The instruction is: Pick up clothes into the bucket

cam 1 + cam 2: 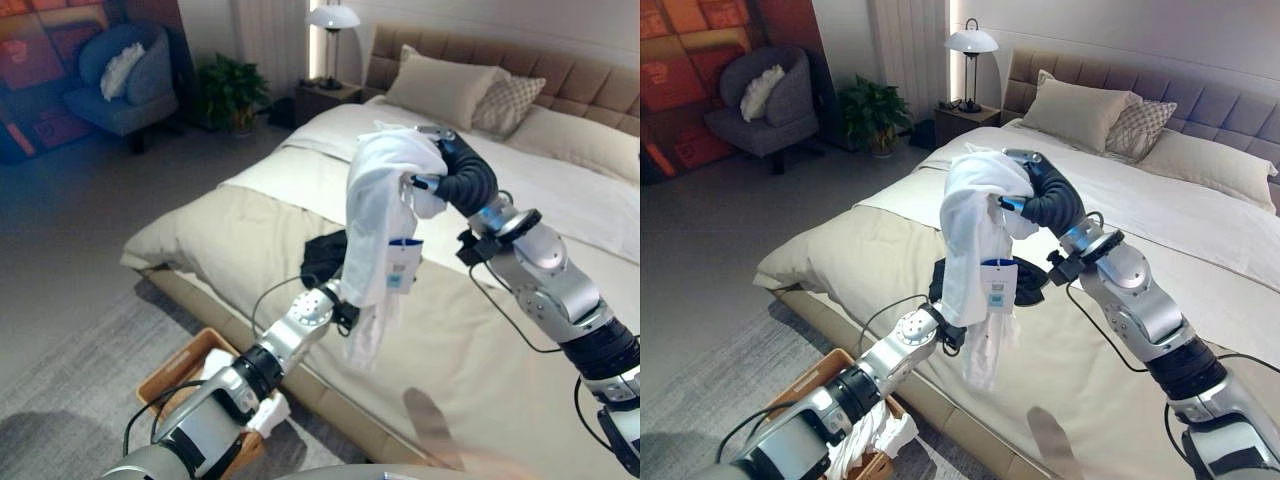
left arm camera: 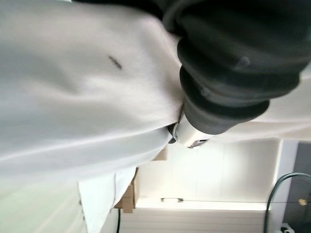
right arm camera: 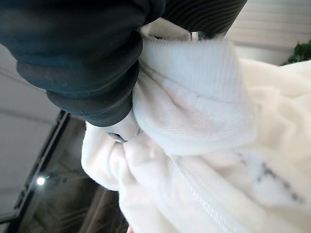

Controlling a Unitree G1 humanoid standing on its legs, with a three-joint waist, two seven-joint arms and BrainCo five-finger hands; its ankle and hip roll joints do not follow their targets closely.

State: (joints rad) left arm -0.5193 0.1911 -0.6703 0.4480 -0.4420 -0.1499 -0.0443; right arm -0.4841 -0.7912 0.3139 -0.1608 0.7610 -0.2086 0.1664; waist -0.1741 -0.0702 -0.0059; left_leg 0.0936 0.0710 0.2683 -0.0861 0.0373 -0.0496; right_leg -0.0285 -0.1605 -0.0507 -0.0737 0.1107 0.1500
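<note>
1. White cloth: a white garment (image 1: 380, 215) hangs in the air above the bed (image 1: 250, 225), with a paper tag dangling from it.
2. My right robot hand (image 1: 430, 160) is raised over the bed with the top of the garment bunched round it; in its wrist view the fingers are closed on the cloth.
3. My left robot hand (image 1: 945, 330) reaches up to the lower part of the garment, near the bed's edge. Its fingers are hidden behind the cloth, so I cannot tell whether it grips.
4. A dark piece of clothing (image 1: 325, 255) lies on the bed behind the hanging garment.
5. A wooden bucket (image 1: 180, 365) stands on the floor beside the bed, under my left arm, with white cloth (image 1: 875, 435) already in it.
</note>
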